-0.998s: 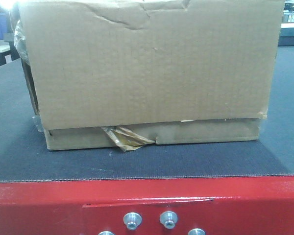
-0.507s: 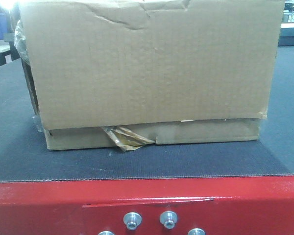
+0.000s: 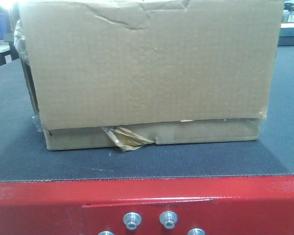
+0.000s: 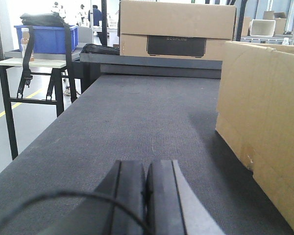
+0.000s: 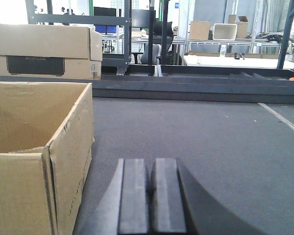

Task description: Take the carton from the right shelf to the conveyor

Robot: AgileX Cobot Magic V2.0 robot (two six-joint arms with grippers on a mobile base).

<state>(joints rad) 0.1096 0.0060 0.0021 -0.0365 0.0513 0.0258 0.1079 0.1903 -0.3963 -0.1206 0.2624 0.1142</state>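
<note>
Carton (image 3: 147, 68): brown corrugated box, open at the top, sitting flat on the dark grey belt (image 3: 137, 164). Front view shows its long face filling most of the frame, creased near the upper edge, with a lower flap showing along the base and a crumpled strip of tape (image 3: 125, 138) sticking out at bottom left. Neither gripper touches it.

Belt: dark textured surface, edged at the front by a red frame (image 3: 147, 205) carrying several silver bolts (image 3: 132, 220).

Left gripper (image 4: 146, 196): low over the belt, to the left of the carton, whose side wall (image 4: 264, 122) stands near on the right of this view. Black fingers (image 4: 130, 193) pressed together, nothing between them. A thin black cable (image 4: 68, 198) arcs across the foreground.

Right gripper (image 5: 151, 196): low over the belt, to the right of the carton, whose open corner (image 5: 39, 161) stands just beside on the left of this view. Fingers (image 5: 134, 196) pressed together, holding nothing.

Second box (image 4: 179, 29): closed, with a dark label, at the far end beyond the belt.

Background, left wrist view: blue crate (image 4: 46, 38) on a black-legged table (image 4: 32, 63).
</note>
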